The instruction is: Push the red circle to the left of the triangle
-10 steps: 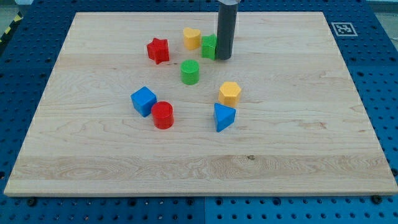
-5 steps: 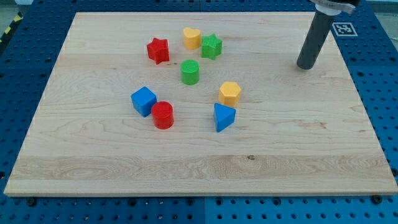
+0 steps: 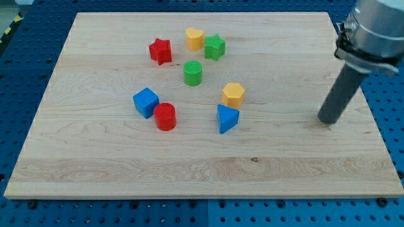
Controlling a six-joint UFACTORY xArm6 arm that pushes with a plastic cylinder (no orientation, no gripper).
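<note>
The red circle (image 3: 165, 116) stands on the wooden board (image 3: 95, 164), left of the middle. The blue triangle (image 3: 226, 118) lies to its right, with a gap between them. My tip (image 3: 327, 120) rests on the board far to the view's right, well away from the triangle and every other block. The rod leans up toward the top right corner. The blue cube (image 3: 146, 102) touches or nearly touches the red circle at its upper left.
A yellow hexagon (image 3: 233, 94) sits just above the triangle. A green circle (image 3: 193, 73) stands above the middle. A red star (image 3: 160, 51), a yellow heart-like block (image 3: 194, 38) and a green star (image 3: 214, 46) sit near the view's top.
My tip has swept from beside the green star at the top to the board's right side, then down toward the view's bottom. No block has moved.
</note>
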